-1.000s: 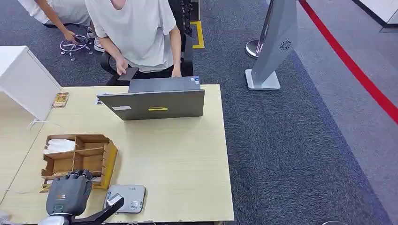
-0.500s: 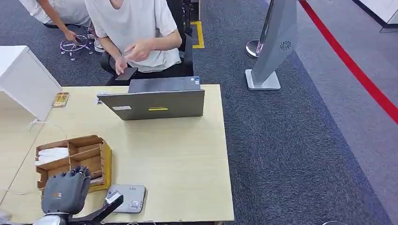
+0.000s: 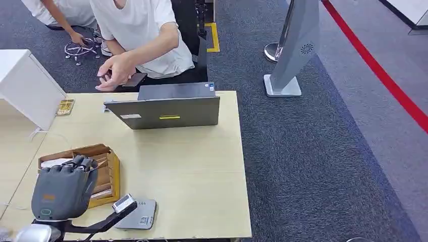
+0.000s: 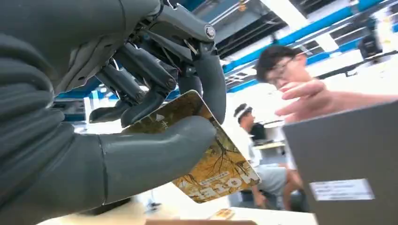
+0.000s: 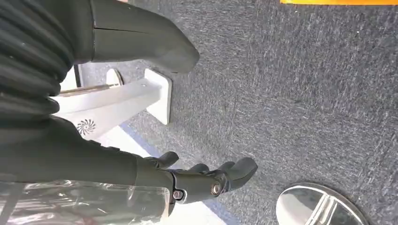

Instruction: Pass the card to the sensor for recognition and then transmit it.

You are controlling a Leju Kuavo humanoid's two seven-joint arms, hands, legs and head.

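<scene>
My left hand (image 3: 63,189) is raised over the wooden card box (image 3: 108,176) at the table's front left. In the left wrist view the thumb and fingers of this hand (image 4: 141,117) pinch a golden-brown card (image 4: 216,164) with printed letters. The grey sensor pad (image 3: 139,216) lies flat on the table just right of the box, near the front edge. My right hand (image 5: 197,180) hangs over the carpet with its fingers apart and nothing in it.
A grey laptop (image 3: 169,108) stands open at the table's far edge, and a person (image 3: 141,35) sits behind it with a hand reaching toward the table. A white cabinet (image 3: 25,85) stands at the left. A grey sign stand (image 3: 295,45) rises on the carpet at the right.
My left hand has risen and moved forward over the box, and the box has shifted slightly left. The person's hand has swung out to the left over the table's far edge.
</scene>
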